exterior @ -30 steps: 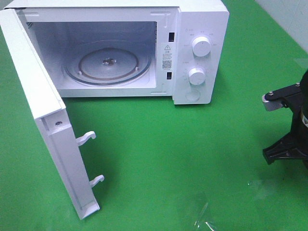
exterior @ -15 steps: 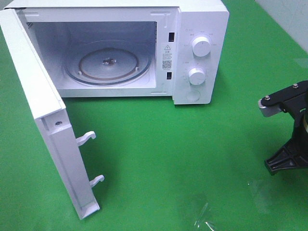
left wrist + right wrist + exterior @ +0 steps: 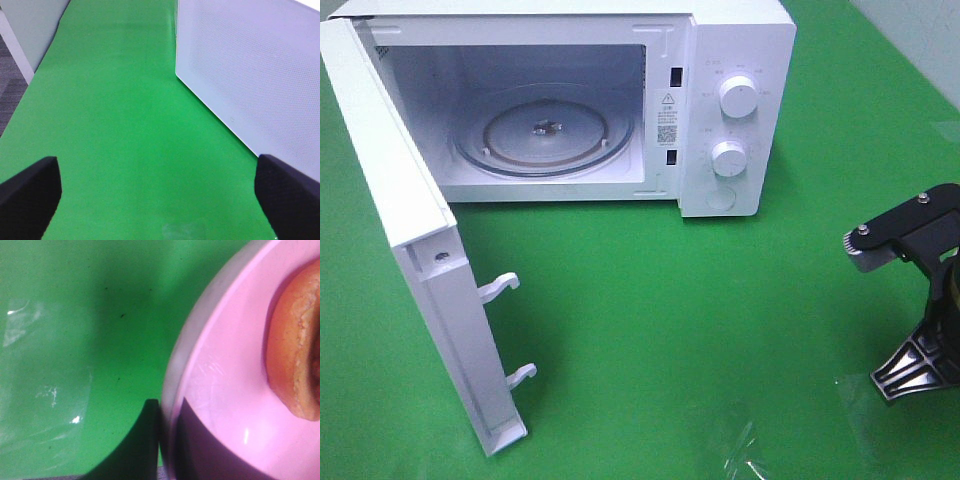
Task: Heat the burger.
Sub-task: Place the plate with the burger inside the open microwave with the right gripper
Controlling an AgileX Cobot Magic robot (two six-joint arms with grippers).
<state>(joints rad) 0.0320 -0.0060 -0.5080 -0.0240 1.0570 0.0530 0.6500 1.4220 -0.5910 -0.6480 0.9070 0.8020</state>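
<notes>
The only writing was on the microwave [image 3: 735,60] at the top of the high view: a small sticker [image 3: 667,118] with a warning triangle on the frame of the opening, and faint print around the two round knobs [image 3: 737,96], all too small to read. The microwave's door [image 3: 390,190] stood swung wide toward the lower left of the frame, two white hooks [image 3: 498,287] jutting from its edge, and inside lay only a round glass tray [image 3: 545,135]. The burger [image 3: 295,355] appeared only in the right wrist view, at the right edge of that picture. It sat on a pink plate [image 3: 220,390], with just a tan-brown slice of bun visible and the rest cut off. The right claw [image 3: 167,440] was clenched on the plate's rim, one dark finger outside it and one on the pink surface. In the high view the right arm [image 3: 920,230] stood at the right edge, partly out of frame, with the plate not visible there. The left claw [image 3: 160,195] was released, its black fingers [image 3: 27,195] wide apart in the lower corners above the green table [image 3: 660,300], beside a white dotted panel [image 3: 250,75]. A shiny clear patch [image 3: 745,450] lay on the table at the bottom of the high view.
</notes>
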